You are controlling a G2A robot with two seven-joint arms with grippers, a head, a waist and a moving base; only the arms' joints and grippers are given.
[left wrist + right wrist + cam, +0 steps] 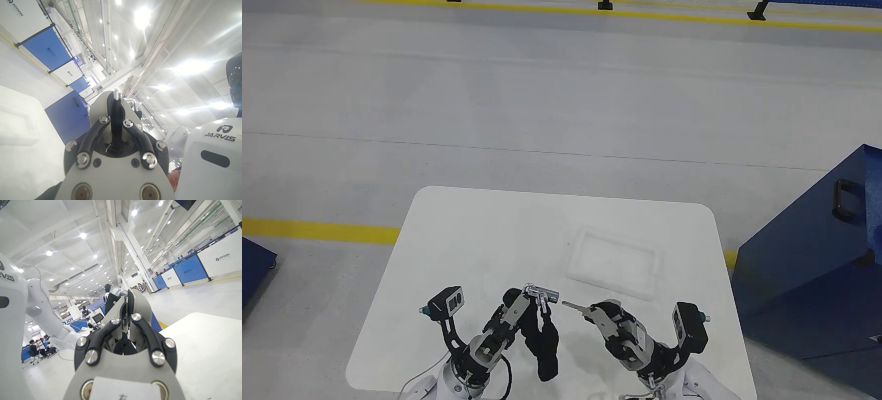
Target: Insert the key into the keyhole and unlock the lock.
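A white table [462,260] with round corners sits in the lower middle of the top view. Near the bottom edge of that view, the two grippers face each other over the table. The left gripper [522,298] is a little left of the middle. Its fingers are pressed together on a shiny silver lock [542,294]. The lock lies sideways and sticks out of the fingers toward the right of the picture. In the left wrist view the left gripper [115,98] is squeezed tight in the middle of the frame, and a bit of bright metal pokes out at its tips. In the top view the right gripper [594,312] is just to the right of the lock. Its fingers are closed tight on a thin key [575,306]. The key points up and left at the end of the lock, and its tip is right beside that end. I cannot tell if the tip is inside the keyhole. In the right wrist view the right gripper [126,298] is pinched shut in the middle of the frame. A white tray [614,264] lies flat on the table above the grippers, apart from them. A big blue cabinet [822,280] stands on the floor at the right edge, beside the table.
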